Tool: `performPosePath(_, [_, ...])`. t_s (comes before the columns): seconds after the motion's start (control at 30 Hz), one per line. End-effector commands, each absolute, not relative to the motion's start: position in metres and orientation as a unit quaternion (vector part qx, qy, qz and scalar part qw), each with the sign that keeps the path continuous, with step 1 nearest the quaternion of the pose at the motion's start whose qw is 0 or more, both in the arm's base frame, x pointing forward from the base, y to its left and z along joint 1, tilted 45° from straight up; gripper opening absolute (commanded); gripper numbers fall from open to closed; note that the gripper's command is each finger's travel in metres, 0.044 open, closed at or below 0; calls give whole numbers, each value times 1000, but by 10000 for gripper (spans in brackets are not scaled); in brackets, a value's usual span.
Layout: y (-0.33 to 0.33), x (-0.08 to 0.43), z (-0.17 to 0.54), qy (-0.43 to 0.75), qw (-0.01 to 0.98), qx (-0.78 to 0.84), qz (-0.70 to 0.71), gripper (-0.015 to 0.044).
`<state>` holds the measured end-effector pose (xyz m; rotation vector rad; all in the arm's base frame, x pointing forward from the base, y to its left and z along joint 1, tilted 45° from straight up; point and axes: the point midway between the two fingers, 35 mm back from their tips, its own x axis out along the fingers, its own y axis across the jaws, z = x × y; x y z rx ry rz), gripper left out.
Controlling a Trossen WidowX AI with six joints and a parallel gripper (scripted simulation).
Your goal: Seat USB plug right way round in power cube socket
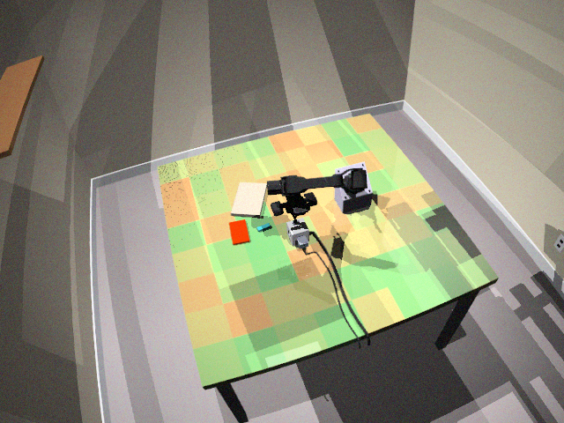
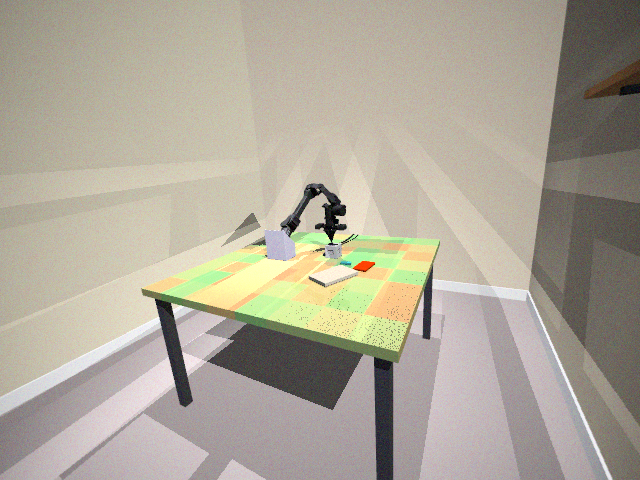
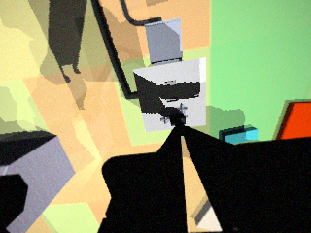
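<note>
Top view: power cube (image 1: 298,233) sits mid-table (image 1: 255,318), gripper (image 1: 298,221) directly above it. Small block (image 1: 263,227) at cube's 9 o'clock, flat card (image 1: 238,231) beyond; pad (image 1: 248,198) at 10, arm base (image 1: 352,189) at 2.

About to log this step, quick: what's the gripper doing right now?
Gripper: closed above the USB plug atop the power cube.
</note>
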<state>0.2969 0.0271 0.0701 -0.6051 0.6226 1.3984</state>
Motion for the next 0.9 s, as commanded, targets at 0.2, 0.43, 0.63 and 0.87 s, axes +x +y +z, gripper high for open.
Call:
performPosePath(0.2, [24,297,73,277,680,-270,623,0])
performPosePath(0.43, [21,296,76,277,680,-270,623,0])
performPosePath(0.63, [18,296,79,278,680,-270,623,0])
performPosePath(0.87, [15,296,82,278,680,-270,623,0])
